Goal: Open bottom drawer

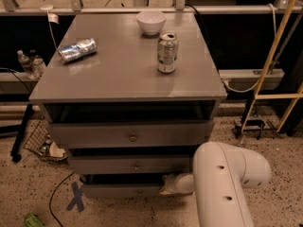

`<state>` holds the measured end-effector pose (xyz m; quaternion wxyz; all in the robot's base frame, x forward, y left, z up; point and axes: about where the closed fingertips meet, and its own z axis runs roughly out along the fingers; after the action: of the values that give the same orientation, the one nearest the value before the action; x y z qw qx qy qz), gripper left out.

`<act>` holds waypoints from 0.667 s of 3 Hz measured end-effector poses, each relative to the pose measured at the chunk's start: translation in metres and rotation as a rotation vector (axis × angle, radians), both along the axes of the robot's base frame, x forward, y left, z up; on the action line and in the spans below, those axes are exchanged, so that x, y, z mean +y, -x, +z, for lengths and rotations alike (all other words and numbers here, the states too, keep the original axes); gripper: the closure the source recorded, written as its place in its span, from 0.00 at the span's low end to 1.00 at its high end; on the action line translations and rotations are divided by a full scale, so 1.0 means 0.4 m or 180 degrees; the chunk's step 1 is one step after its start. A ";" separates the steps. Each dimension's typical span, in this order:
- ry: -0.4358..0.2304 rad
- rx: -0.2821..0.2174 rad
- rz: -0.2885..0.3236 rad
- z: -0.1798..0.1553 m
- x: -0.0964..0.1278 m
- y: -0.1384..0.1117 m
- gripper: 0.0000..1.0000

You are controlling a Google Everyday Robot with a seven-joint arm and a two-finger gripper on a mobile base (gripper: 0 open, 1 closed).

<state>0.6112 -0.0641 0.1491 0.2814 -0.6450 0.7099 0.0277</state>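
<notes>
The grey cabinet [128, 86] has three drawers, each with a small round knob. The bottom drawer [118, 191] is the lowest and looks narrowest; its knob [138, 192] is barely visible. A dark gap shows above its front. My gripper [166, 185] is low down at the right end of the bottom drawer's front, touching or very close to it. The white arm [222, 188] reaches in from the lower right and hides the cabinet's lower right corner.
On the cabinet top stand a white bowl [151, 21] and an upright can [167, 52], and a crushed can [77, 49] lies at the left. A wire basket [40, 143] sits on the floor at the left, blue tape [75, 196] in front, yellow frame legs [277, 56] at the right.
</notes>
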 end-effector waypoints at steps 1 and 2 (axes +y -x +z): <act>-0.0122 0.0054 0.0061 -0.002 0.009 0.021 1.00; -0.0175 0.0070 0.0092 0.000 0.007 0.031 1.00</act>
<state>0.5988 -0.0612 0.1491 0.2908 -0.6469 0.7025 0.0585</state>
